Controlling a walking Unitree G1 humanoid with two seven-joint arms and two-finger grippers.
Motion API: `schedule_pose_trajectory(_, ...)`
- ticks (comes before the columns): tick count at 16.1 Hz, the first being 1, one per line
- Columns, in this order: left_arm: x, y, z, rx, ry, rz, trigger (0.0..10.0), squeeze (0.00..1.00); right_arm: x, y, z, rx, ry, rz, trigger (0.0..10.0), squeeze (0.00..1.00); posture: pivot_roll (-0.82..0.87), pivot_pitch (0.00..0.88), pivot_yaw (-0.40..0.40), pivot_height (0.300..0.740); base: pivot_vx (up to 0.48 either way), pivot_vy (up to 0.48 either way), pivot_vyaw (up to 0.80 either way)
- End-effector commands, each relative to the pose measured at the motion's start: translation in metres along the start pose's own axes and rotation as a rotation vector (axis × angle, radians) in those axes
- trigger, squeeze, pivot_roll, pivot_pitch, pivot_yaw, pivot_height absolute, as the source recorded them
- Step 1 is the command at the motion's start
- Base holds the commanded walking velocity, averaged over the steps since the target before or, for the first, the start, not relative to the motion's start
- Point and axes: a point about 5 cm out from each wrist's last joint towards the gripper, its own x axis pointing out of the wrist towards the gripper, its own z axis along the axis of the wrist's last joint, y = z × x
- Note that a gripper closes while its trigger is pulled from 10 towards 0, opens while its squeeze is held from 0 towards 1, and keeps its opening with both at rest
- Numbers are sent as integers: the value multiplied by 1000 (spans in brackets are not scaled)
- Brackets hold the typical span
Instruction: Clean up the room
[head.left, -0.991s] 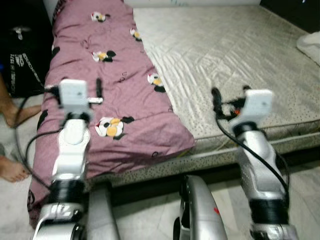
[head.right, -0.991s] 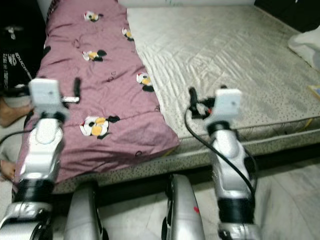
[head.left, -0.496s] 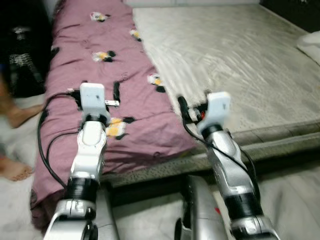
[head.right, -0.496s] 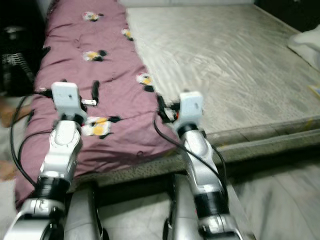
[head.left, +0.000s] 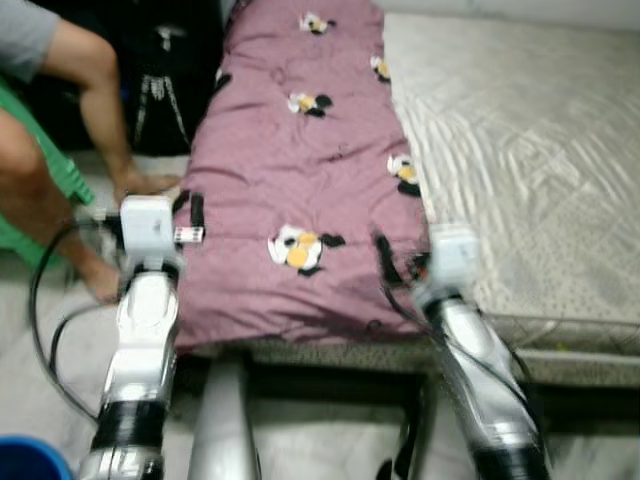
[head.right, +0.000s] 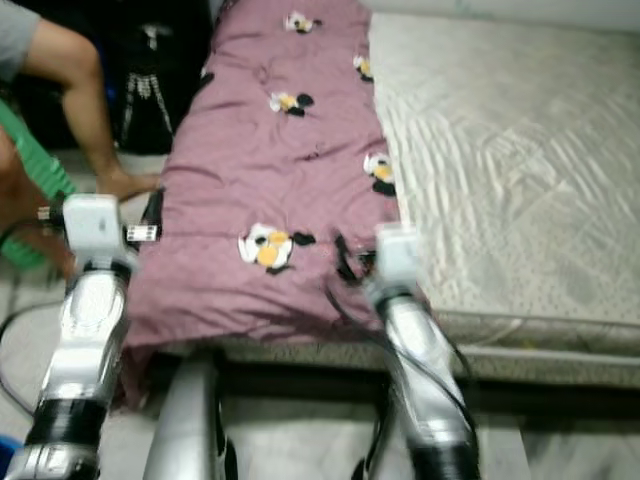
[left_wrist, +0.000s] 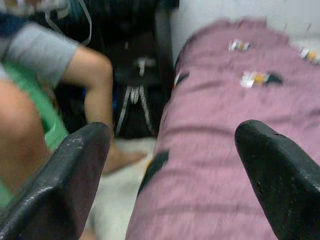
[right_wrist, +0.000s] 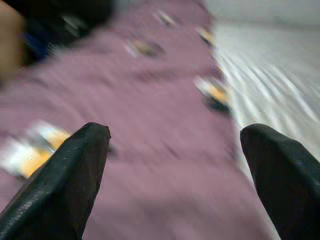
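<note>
A mauve blanket (head.left: 300, 150) printed with cartoon figures lies lengthwise along the left side of a bare grey mattress (head.left: 520, 170), and its near end hangs over the bed's front edge. My left gripper (head.left: 190, 207) is held up at the blanket's left edge, open with nothing between its fingers (left_wrist: 75, 170). My right gripper (head.left: 393, 262) hovers over the blanket's near right corner by the mattress seam, also open and empty, with the blanket (right_wrist: 165, 100) spread in front of it. The views are blurred.
A person's bare legs (head.left: 100, 90) are close on the left, on something green (head.left: 65, 170), with feet on the floor beside the bed. A black bag (head.left: 165, 80) stands behind them. A blue object (head.left: 30, 462) sits at the bottom left. My own legs are below the bed edge.
The whole picture has swung left, bringing more of the person and black bag into view. My right gripper now stands over the blanket instead of the bare mattress. Both grippers stay open.
</note>
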Motion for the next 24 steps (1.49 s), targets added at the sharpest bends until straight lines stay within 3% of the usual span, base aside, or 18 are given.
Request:
schedule_pose_trajectory(1,-3,15,3,6,-2,59,10000,0,-13,-18,2,-27,5,-70,10000,0,-39,97,-56,517,0,0,0)
schedule_pose_trajectory(3,-8,28,2,3,9,104,10000,0,-31,-29,-2,-55,38,-98,10000,0,-46,130,-62,517,0,0,0)
schedule_pose_trajectory(5,-14,61,-11,18,86,286,10000,0,-50,-46,-7,-91,100,-131,10000,0,-67,173,-73,517,0,0,0)
schedule_pose_trajectory(8,-20,64,-16,14,118,290,10000,0,-54,-50,-7,-99,114,-133,10000,0,-71,181,-76,517,0,0,0)
schedule_pose_trajectory(11,-14,31,-15,-32,135,89,10000,0,-46,-49,-2,-88,120,-140,10000,0,-63,179,-67,517,0,0,0)
schedule_pose_trajectory(12,0,4,-16,-68,160,-54,10000,0,-45,-45,-1,-80,117,-135,10000,0,-69,173,-60,517,0,0,0)
schedule_pose_trajectory(13,5,-3,-15,-71,157,-75,10000,0,-45,-45,-1,-79,117,-136,10000,0,-71,172,-59,517,0,0,0)
schedule_pose_trajectory(14,17,-30,-10,-107,168,-165,10000,0,-45,-43,-3,-71,119,-144,10000,0,-90,162,-46,517,0,0,0)
schedule_pose_trajectory(15,21,-51,-6,-137,178,-249,10000,0,-41,-43,-2,-71,111,-147,10000,0,-94,158,-38,517,0,0,0)
schedule_pose_trajectory(17,19,-79,-3,-150,197,-380,10000,0,-37,-48,0,-73,107,-170,10000,0,-101,152,-27,517,0,0,0)
schedule_pose_trajectory(18,14,-101,-4,-178,229,-478,10000,0,-36,-51,0,-81,108,-181,10000,0,-107,150,-22,517,0,0,0)
schedule_pose_trajectory(21,2,-125,-5,-141,222,-585,10000,0,-33,-51,-1,-75,113,-193,10000,0,-106,147,-22,517,0,0,0)
schedule_pose_trajectory(24,-9,-126,-16,-155,279,-626,10000,0,-16,-44,1,-71,104,-162,10000,0,-84,143,-28,517,0,0,0)
